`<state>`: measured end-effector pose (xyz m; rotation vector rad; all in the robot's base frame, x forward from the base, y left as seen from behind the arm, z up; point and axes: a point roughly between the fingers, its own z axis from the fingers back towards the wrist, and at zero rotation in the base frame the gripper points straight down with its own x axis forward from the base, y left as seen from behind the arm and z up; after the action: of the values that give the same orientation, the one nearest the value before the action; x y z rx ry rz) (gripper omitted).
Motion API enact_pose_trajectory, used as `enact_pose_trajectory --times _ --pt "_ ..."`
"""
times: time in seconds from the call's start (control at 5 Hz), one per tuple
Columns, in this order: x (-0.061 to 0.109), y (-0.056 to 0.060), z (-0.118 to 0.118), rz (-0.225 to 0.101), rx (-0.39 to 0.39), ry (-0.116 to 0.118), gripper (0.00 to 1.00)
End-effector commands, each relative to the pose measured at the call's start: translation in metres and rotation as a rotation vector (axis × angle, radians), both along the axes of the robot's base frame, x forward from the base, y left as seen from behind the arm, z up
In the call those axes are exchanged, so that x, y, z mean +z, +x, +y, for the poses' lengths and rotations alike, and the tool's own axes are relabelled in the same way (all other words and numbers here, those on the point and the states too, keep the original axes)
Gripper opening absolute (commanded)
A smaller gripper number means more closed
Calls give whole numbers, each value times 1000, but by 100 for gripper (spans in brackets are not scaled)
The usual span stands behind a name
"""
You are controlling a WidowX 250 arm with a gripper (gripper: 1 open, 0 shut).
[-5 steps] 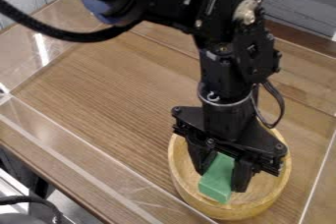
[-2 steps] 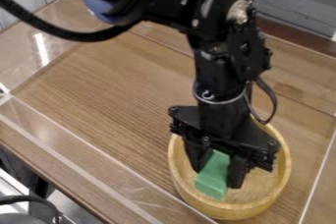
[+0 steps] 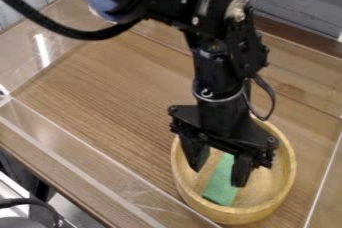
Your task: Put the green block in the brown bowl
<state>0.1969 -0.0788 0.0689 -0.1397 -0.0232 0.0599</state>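
Green block (image 3: pixel 222 184): bright plain green. Brown bowl (image 3: pixel 274 194): light tan wood. Gripper (image 3: pixel 222 168): black. Table (image 3: pixel 107 102): brown woodgrain.

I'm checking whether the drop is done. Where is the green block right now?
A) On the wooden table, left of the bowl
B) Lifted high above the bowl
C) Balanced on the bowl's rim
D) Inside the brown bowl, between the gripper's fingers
D: the green block lies inside the brown bowl, down on its floor, with the open gripper straddling it, one finger on each side.
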Motion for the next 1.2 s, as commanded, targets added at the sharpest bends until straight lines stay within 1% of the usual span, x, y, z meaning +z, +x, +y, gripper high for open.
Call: enact_pose_trajectory --times 0.0,0.2,0.6,0.8,1.0 --pt "5 9 7 -25 19 -5 100" --pt "-4 10 9 -26 27 -5 100" --pt "-36 11 6 -33 44 4 100" --pt "-43 11 7 -33 48 5 100" --pt "-46 11 7 -29 52 5 0"
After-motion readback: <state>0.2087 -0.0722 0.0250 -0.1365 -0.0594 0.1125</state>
